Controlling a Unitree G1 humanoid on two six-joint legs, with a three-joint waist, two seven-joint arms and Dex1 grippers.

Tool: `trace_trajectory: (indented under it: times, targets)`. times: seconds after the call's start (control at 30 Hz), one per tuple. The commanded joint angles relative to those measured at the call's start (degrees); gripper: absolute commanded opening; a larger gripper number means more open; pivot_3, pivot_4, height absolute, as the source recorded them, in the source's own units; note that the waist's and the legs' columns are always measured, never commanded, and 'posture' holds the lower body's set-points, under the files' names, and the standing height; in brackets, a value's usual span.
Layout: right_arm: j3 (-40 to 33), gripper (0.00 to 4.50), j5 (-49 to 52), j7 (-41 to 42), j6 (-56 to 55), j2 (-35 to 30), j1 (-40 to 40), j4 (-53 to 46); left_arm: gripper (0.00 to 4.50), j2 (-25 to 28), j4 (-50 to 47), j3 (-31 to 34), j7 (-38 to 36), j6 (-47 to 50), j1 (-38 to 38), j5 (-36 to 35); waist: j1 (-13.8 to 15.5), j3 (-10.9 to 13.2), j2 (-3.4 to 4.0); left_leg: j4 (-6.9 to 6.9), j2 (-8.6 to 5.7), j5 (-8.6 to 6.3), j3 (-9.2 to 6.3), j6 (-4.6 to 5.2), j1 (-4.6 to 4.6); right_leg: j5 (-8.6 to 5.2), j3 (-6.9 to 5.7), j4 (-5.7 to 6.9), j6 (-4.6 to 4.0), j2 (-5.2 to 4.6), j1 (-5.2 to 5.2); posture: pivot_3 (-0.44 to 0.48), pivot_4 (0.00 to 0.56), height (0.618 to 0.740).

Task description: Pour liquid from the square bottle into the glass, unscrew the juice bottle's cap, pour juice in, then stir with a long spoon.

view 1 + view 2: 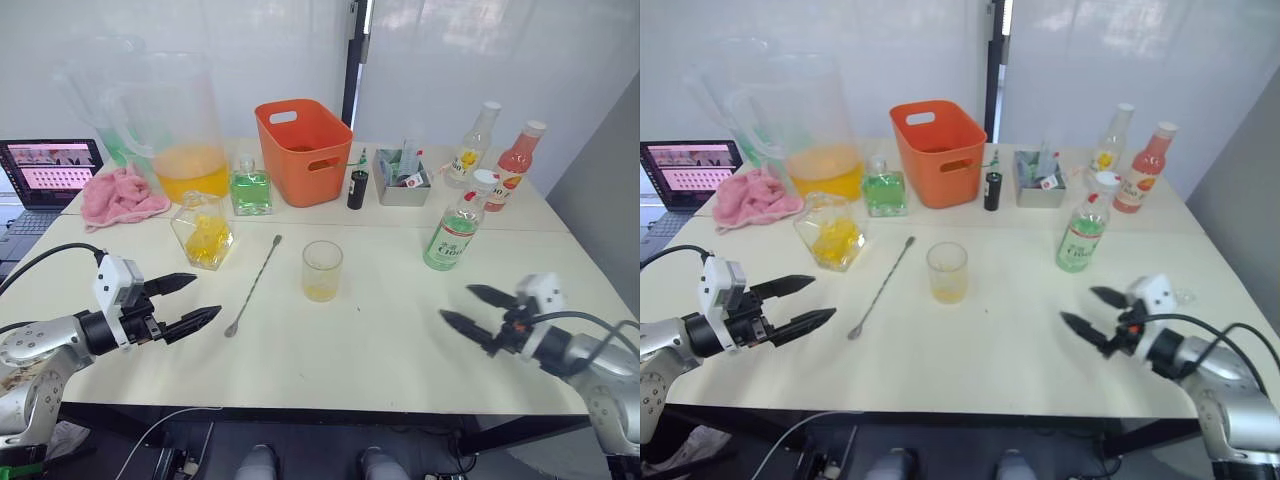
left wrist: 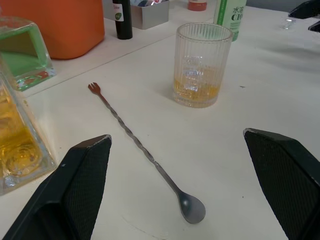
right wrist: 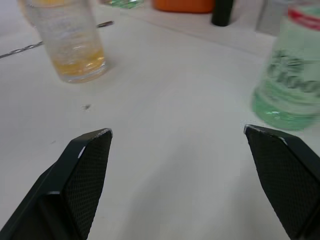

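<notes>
- Nearest, left gripper (image 1: 191, 301) is hovering low over the table's (image 1: 330, 350) front left, fingers spread wide, grasping nothing.
- Square bottle (image 1: 203, 230) is standing upright beyond it, yellow liquid inside, just in front of the big pitcher (image 1: 178, 130).
- Pink cloth (image 1: 120, 195) is lying left of the pitcher, next to a laptop (image 1: 48, 170).
- Spoon (image 1: 254, 284) is lying flat on the table between square bottle and glass, bowl end toward the robot, forked end pointing away.
- Glass (image 1: 322, 270) is standing mid-table, right of the spoon, a little yellow liquid sitting in its bottom.
- Green bottle (image 1: 250, 188), orange bin (image 1: 302, 150), a small dark bottle (image 1: 357, 187) and a metal box (image 1: 402, 185) are lining the back.
- Juice bottle (image 1: 458, 225) is standing upright right of the glass, white cap on.
- Yellow-label bottle (image 1: 475, 143) and red bottle (image 1: 514, 163) are standing behind it.
- Right gripper (image 1: 478, 313) is hovering over the front right, fingers parted wide, empty, well short of the juice bottle.
</notes>
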Motion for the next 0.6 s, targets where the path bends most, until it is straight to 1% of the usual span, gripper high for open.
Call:
trace_trajectory:
  times: [0.03,0.17,0.33,0.47,0.53,0.6]
  targets:
    - [-7.0,4.50,1.4,-0.1,-2.9,-0.8,1.6,1.2,4.47,1.0,2.0,-1.4,-2.1,-1.3,-2.9,0.8,-0.1,0.0,0.00,0.01,0.00,0.00,0.00,0.00,0.02,0.00,0.00,0.00,0.00,0.00,0.02,0.000,0.150,0.738]
    - [-13.0,4.50,2.1,-0.7,-2.1,-1.3,6.6,1.2,4.47,0.6,4.3,-3.7,-5.1,-0.8,-6.8,0.0,0.1,0.0,0.01,-0.01,0.00,0.00,0.00,0.01,0.02,-0.01,0.00,0.01,0.01,0.00,0.03,0.000,0.150,0.738]
    - [-14.3,4.50,2.8,-2.2,-1.2,-0.2,8.9,-1.0,4.47,-0.2,5.4,-4.0,-6.1,1.1,-10.5,-1.8,-0.5,0.0,0.02,-0.03,0.01,0.00,0.01,0.01,0.04,-0.01,0.00,0.01,0.01,0.00,0.03,0.000,0.150,0.738]
    - [-13.8,4.50,5.1,-2.9,0.9,-0.1,7.7,-3.4,4.47,-0.6,3.4,-4.5,-5.7,2.0,-11.8,-2.3,-0.8,-0.1,0.10,-0.02,0.03,0.00,0.02,0.01,0.10,0.01,0.03,0.06,0.00,0.00,0.03,0.000,0.150,0.738]
    - [-13.8,4.50,5.8,-3.2,1.8,-0.5,6.2,-2.6,4.47,-0.8,2.4,-4.2,-5.1,2.7,-12.0,-2.8,-0.7,-0.1,0.09,-0.02,0.02,0.01,0.03,0.01,0.10,0.00,0.03,0.05,0.00,0.00,0.03,0.000,0.150,0.738]
    - [-12.0,4.50,5.1,-3.5,2.7,-1.9,2.4,-0.2,4.47,-0.9,0.0,-3.4,-3.9,4.0,-11.4,-4.0,-0.6,-0.1,0.09,0.00,0.02,0.01,0.04,0.01,0.09,0.01,0.04,0.03,0.00,0.00,0.06,0.000,0.150,0.738]
